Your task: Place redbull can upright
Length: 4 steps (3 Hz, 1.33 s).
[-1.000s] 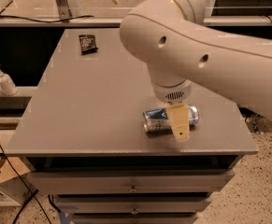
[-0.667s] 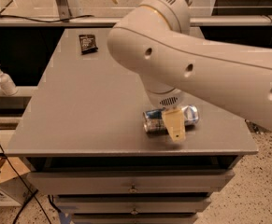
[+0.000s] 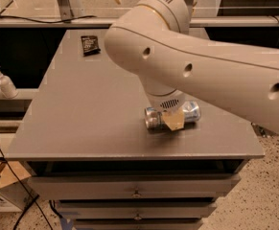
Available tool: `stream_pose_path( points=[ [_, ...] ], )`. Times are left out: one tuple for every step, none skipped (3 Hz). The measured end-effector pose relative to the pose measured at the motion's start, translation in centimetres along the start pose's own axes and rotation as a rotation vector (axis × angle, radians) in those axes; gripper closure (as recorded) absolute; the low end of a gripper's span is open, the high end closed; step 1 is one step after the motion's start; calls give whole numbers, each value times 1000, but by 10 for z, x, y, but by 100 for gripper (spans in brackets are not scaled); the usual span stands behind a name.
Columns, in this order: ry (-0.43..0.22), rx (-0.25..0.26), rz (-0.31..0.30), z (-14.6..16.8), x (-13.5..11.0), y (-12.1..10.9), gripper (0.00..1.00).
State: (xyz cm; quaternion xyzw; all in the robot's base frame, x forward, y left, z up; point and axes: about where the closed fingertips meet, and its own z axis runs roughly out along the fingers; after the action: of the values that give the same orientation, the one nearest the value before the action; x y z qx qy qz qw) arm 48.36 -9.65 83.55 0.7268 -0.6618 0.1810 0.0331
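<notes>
The slim silver-and-blue metal redbull can [image 3: 191, 111] lay on its side near the front right of the flat grey table [image 3: 81, 109], its long axis running roughly left to right and its shiny silver ends showing on either side of the robot's wrist. The claw [image 3: 172, 119] hung straight down over the middle of the can, its tan tip in front of the can's body and low enough to meet or nearly meet the tabletop. Whether the claw was closed on the can or only standing around it could not be told, since the far side was hidden behind the wrist and the can.

Judged from this, the task was at an early stage. The claw had been brought to the can, but the can was not lifted and not yet upright. What was left appeared to be nearly all of it: a firm grip, a lift, a turn to bring one end down, and a release on the table.

The thick white jointed robot arm [image 3: 201, 66] crossed the right half of the view and hid much of the table behind it. A small black packet [image 3: 90, 44] lay well apart at the far left corner. Below the tabletop were grey drawers [image 3: 136, 194] with small handles. To the left, a white pump bottle [image 3: 4, 83] stood on a lower ledge, with black cables and a brown cardboard box [image 3: 0, 190] lower down. A speckled floor [image 3: 268, 195] showed at the right.
</notes>
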Motion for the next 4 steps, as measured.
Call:
stream_pose_path(
  points=[
    [-86,-59,25,-4,8,-4,86],
    [-248,-92,56,-27,13,-17,100],
    [-432,-134,101,-46,24,-31,100],
    [-640,-160,150,-60,36,-44,100]
  ],
)
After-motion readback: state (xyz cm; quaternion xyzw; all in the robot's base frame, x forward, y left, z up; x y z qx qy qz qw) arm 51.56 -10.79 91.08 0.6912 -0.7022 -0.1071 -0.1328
